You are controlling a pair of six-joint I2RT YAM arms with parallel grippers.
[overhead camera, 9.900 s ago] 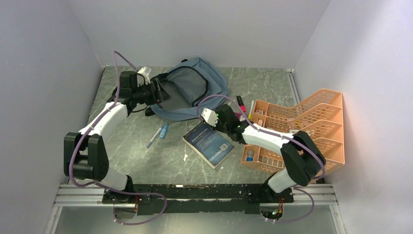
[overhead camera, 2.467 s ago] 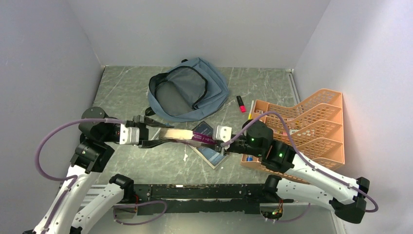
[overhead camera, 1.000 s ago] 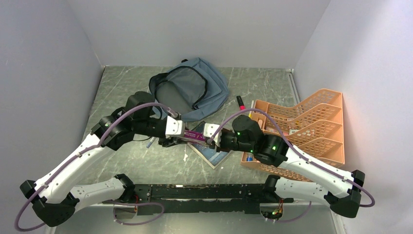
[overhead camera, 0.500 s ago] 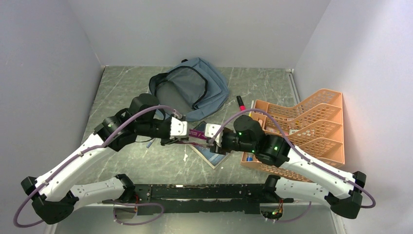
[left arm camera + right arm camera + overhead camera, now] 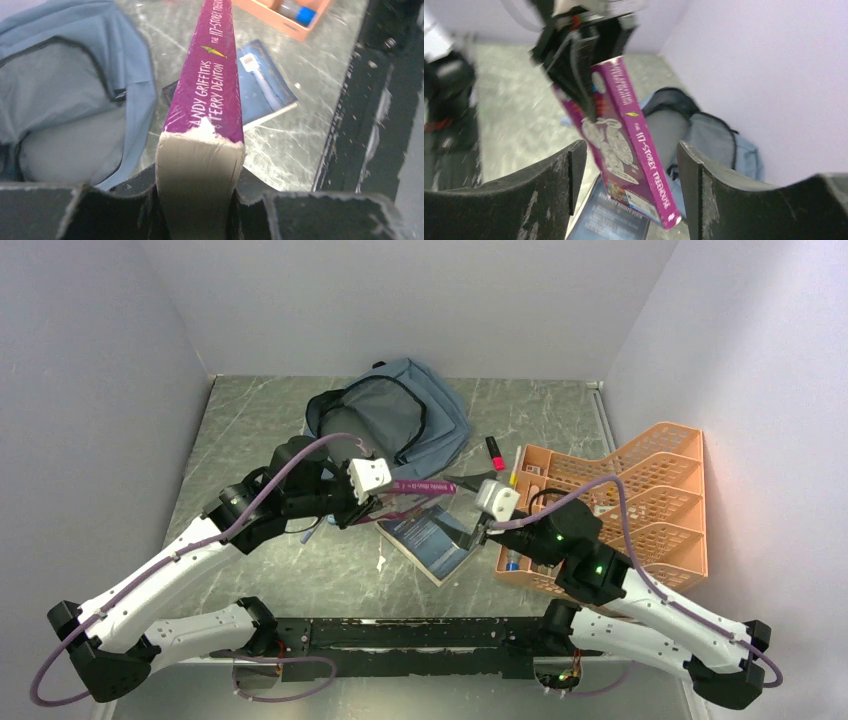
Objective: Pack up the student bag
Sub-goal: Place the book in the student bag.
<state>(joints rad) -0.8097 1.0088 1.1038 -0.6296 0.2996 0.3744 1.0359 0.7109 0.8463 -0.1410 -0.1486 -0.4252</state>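
The student bag (image 5: 400, 425) lies at the back centre, slate blue-grey, its main mouth unzipped and gaping. My left gripper (image 5: 372, 502) is shut on one end of a purple paperback (image 5: 420, 487) and holds it in the air just in front of the bag. In the left wrist view the paperback (image 5: 210, 85) is clamped between both jaws, spine up, with the bag (image 5: 60, 75) to its left. My right gripper (image 5: 462, 510) is open. In its wrist view the paperback's free end (image 5: 624, 145) hangs between the spread fingers (image 5: 559, 190) without touching them.
A dark blue book (image 5: 432, 540) lies flat on the table under the paperback. An orange mesh tray organiser (image 5: 640, 500) stands at the right with small items inside. A red highlighter (image 5: 494, 452) lies beside the bag. A blue pen (image 5: 312, 530) peeks out under the left arm.
My right gripper has opened, let go of the purple paperback and drawn back to the right. My left gripper has shut on the paperback and carried it slightly toward the bag.
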